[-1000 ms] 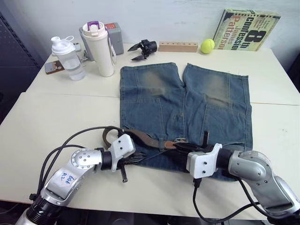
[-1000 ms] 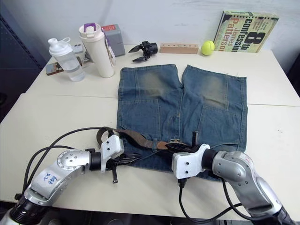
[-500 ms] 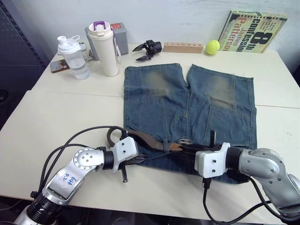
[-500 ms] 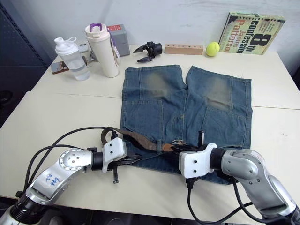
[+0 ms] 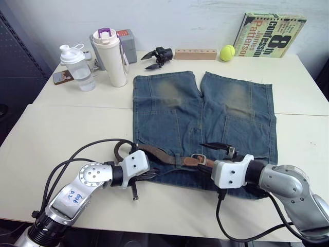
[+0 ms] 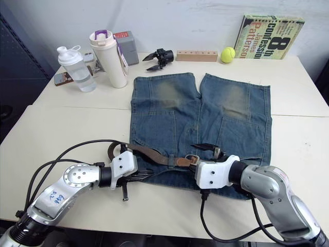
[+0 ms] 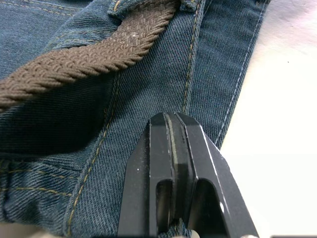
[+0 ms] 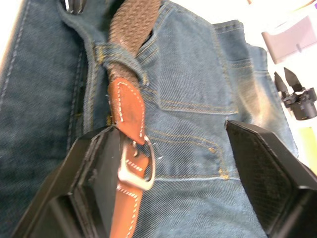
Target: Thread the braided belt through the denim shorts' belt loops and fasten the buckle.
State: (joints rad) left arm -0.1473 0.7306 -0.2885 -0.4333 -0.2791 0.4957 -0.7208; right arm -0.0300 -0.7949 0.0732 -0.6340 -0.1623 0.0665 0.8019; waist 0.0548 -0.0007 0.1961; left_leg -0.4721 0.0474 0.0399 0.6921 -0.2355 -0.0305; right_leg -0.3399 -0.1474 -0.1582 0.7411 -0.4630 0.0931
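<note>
The denim shorts lie flat on the table, waistband toward me. The braided belt curls off the shorts' left edge and runs along the waistband under a belt loop. Its tan leather end meets the silver buckle near the fly. My right gripper stands open over the waistband, its fingers on either side of the buckle, holding nothing. My left gripper is shut, its tips lying on the denim near the waistband's left edge, just below the belt. I cannot tell if cloth is pinched.
Along the table's far edge stand a clear shaker bottle, a white tumbler, a grey box, a black clamp tool, a wooden block, a tennis ball and a book. A seam joins two tabletops.
My right gripper has opened and let go of the belt at the buckle, which now lies on the waistband. The left gripper has stayed shut in place. The camera shifted slightly.
</note>
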